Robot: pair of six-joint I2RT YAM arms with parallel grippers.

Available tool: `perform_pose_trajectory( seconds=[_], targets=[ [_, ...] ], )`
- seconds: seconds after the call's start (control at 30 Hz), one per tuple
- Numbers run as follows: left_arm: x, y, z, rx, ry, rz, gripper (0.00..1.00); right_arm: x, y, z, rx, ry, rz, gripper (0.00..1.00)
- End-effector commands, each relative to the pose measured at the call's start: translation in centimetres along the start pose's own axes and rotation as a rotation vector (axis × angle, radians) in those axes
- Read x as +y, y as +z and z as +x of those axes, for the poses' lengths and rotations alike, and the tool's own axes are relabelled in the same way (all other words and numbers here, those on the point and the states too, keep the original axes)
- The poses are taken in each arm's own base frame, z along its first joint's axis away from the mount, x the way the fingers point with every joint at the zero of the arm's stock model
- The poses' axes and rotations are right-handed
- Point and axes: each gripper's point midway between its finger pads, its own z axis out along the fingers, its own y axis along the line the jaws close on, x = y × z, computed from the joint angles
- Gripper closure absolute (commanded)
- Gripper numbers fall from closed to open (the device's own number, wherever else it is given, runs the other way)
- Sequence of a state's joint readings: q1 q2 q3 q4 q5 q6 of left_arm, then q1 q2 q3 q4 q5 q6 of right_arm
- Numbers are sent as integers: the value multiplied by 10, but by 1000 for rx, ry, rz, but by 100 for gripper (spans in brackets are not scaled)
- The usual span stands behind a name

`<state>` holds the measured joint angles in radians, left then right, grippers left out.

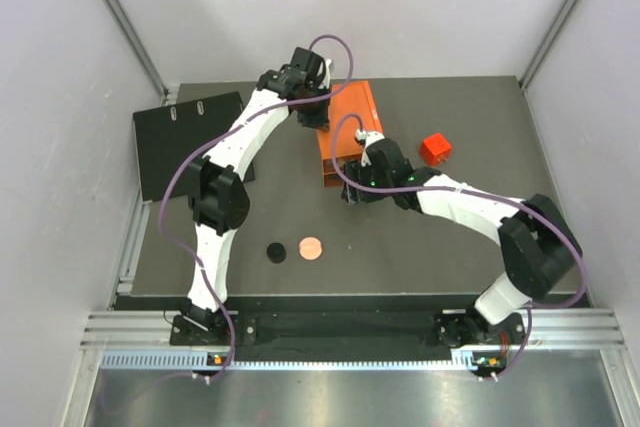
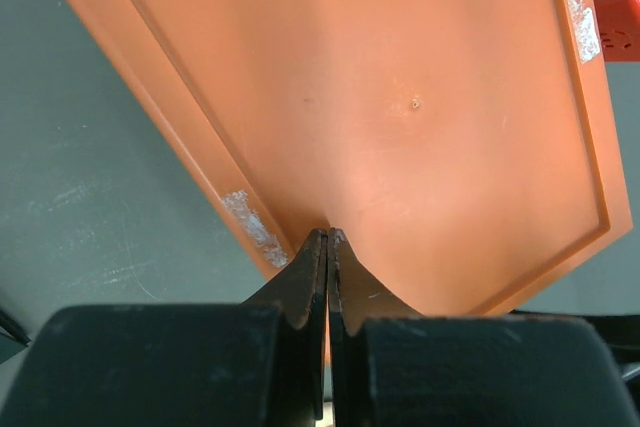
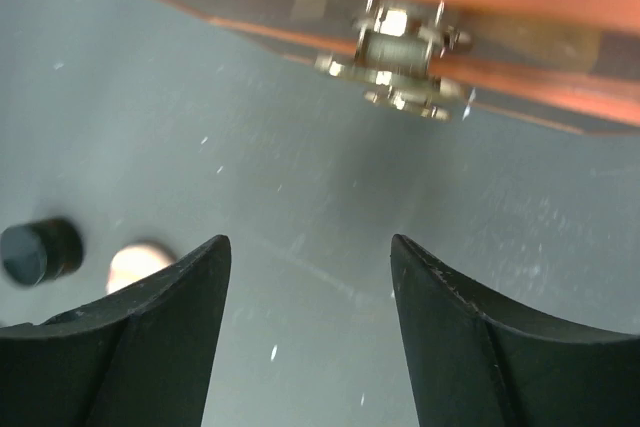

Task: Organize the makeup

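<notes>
Of the makeup, only a black round disc (image 1: 276,252) and a pinkish-copper round disc (image 1: 311,248) show, side by side on the dark mat near the front. Both also show in the right wrist view, the black disc (image 3: 35,250) and the copper disc (image 3: 135,265) at its left edge. The tubes and bottles are out of view. My left gripper (image 1: 312,107) is shut, its tips (image 2: 328,237) against the lid of the large orange box (image 2: 400,97) near its edge. My right gripper (image 3: 308,247) is open and empty, low over the mat in front of the box's metal latch (image 3: 400,52).
The orange box (image 1: 345,132) lies closed at the middle back. A small red cube (image 1: 435,149) sits right of it. A black folder (image 1: 190,142) lies at the back left. White walls stand on both sides.
</notes>
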<state>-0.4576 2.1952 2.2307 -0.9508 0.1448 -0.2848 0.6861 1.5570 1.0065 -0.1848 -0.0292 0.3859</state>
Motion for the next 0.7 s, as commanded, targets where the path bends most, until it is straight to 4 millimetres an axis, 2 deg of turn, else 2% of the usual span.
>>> perform_pose_trajectory(
  seconds=[0.0,0.17,0.2,0.27,0.5,0.67],
  targets=[
    [2,10,20,77,18,-7,100,11,14,-33,-112,-34,25,36],
    [5,10,26,91,16,-10,100,-1,16,-37,-194,-56,128,37],
    [5,10,27,96,16,-15,100,-9,17,-33,-199,-60,162,37],
    [12,14,34,120,9,-44,100,-10,18,-37,-236,-58,172,36],
    [30,15,44,165,0,-149,100,-23,27,-27,-260,-68,216,36],
    [32,16,49,182,-3,-155,100,-27,39,-23,-263,-72,232,37]
  ],
)
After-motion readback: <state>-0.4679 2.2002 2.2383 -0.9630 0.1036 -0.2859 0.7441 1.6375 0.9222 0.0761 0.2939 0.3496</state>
